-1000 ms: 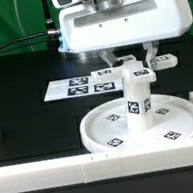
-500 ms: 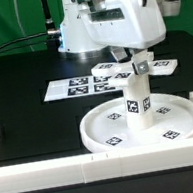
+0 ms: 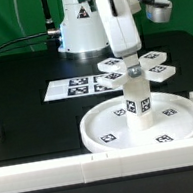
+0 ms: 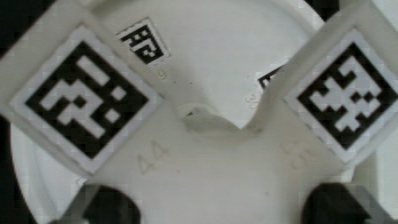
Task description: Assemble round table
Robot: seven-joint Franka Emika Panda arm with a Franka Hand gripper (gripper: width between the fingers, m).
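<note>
White all over, this Franka arm [image 3: 112, 16]: smooth glossy shells, rounded joints, grey-silver bands at the seams. A boxy white base housing [image 3: 74, 32] sits behind it. In the wrist view, two dark, rounded fingertips [image 4: 111, 205] of the gripper [image 4: 222, 207] show, blurred.

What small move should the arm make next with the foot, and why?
Probably open the fingers and let go of the cross-shaped foot on the leg, as this turn is done. The gripper holds the foot at the top of the leg, which stands upright in the middle of the disc. The foot already sits on the leg, so releasing now seems right.
</note>
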